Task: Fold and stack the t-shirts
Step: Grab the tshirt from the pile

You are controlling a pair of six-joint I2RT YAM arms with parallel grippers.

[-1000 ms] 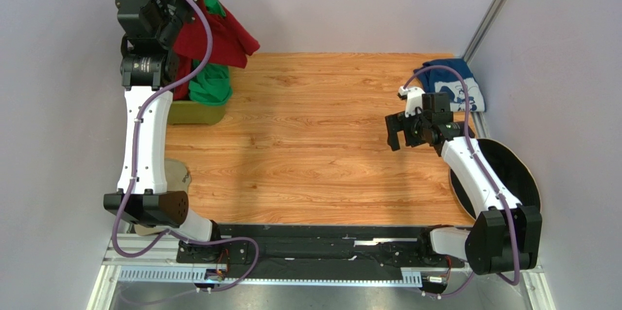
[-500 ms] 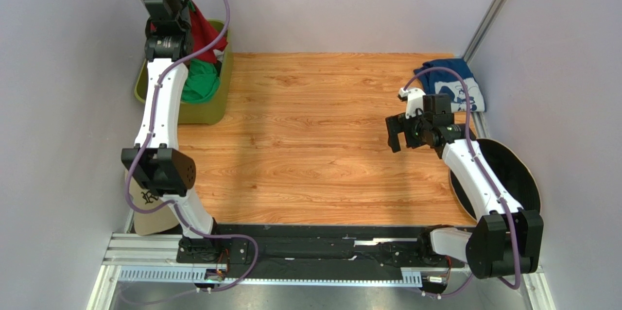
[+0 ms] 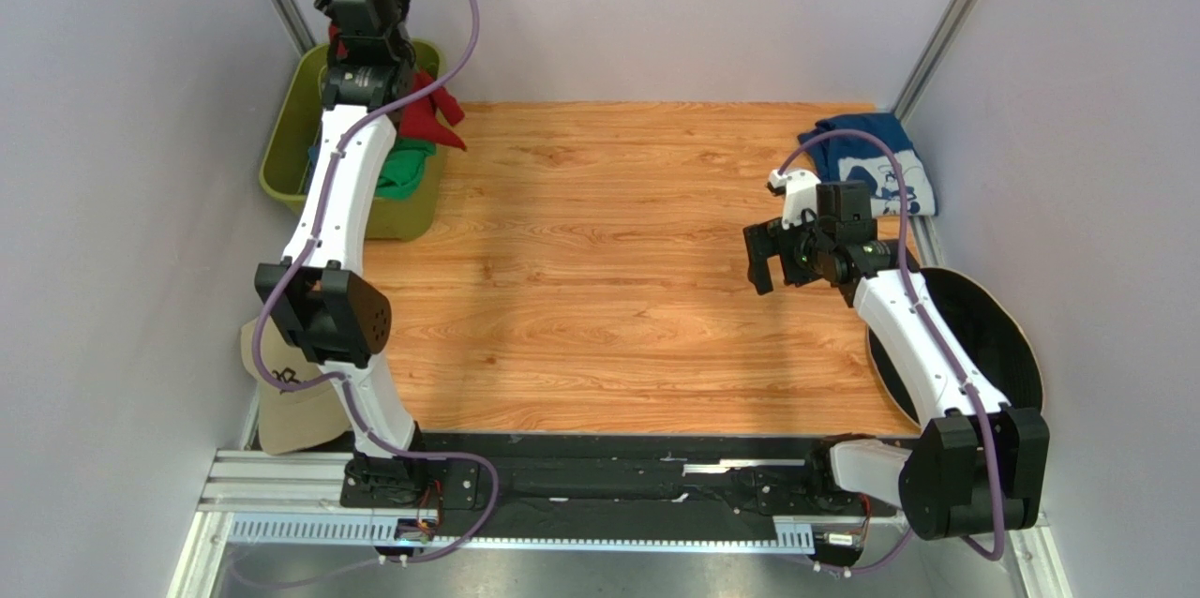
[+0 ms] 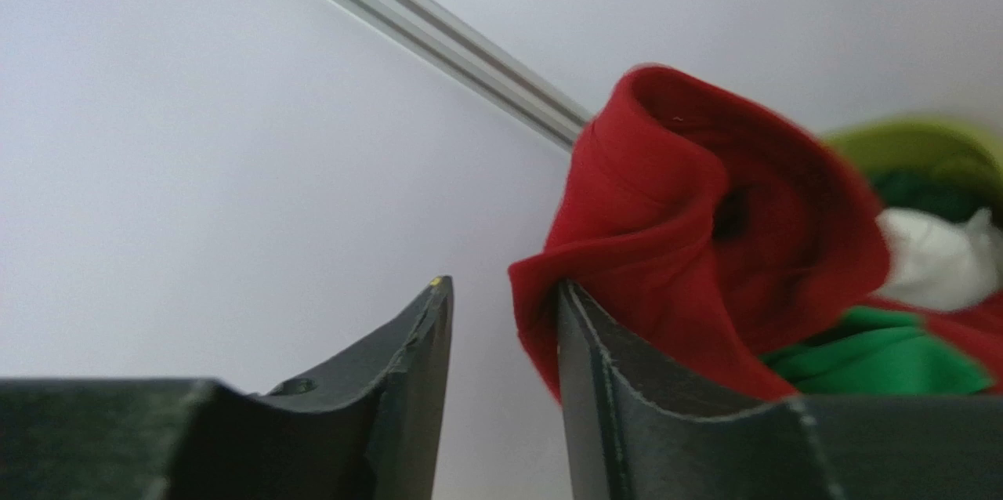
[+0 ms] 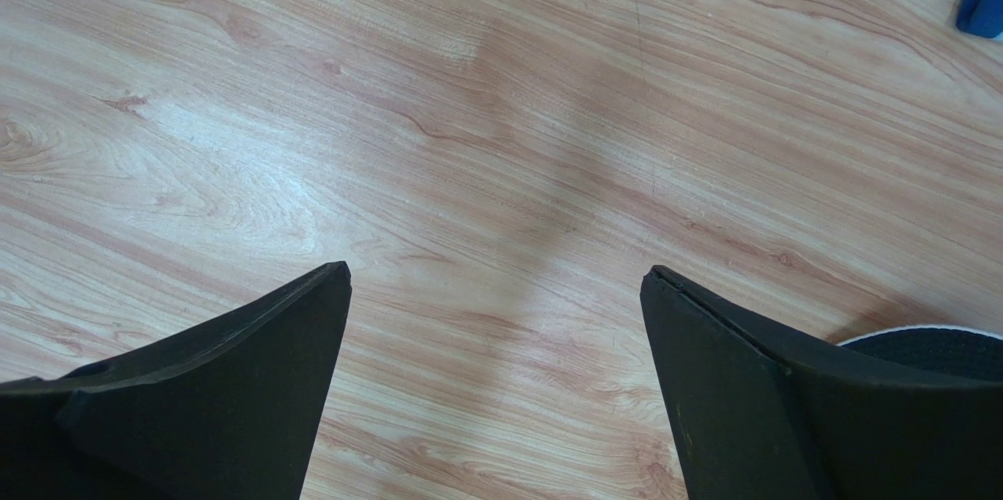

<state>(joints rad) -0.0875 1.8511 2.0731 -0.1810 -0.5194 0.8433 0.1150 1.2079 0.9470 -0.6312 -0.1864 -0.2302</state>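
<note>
1. A wood-grain tabletop fills the middle of the booth. Pale grey walls close it in at the back and both sides, and a slanted aluminium post stands at the back right.
2. An olive-green bin sits at the back left corner. The dark red t-shirt is heaped in it, with a flap spilling over the right rim towards the wood. The bright green t-shirt lies bunched beneath it, inside the bin.
3. The left arm stretches up over the bin. The left gripper has its fingers parted, and bare wall and an edge of the red shirt show through the gap. A fold of the red shirt lies against the outside of one finger, but nothing is pinched.
4. The navy-blue t-shirt with its white print lies folded at the back right corner, close to the wall.
5. The right gripper hangs over bare wood right of the middle. Its fingers are spread wide and hold nothing.
6. A black wide-brimmed hat lies at the right edge, partly under the right arm. A tan cap lies at the near left edge, below the left arm's elbow.
7. A black rail along the near edge carries both arm bases.
</note>
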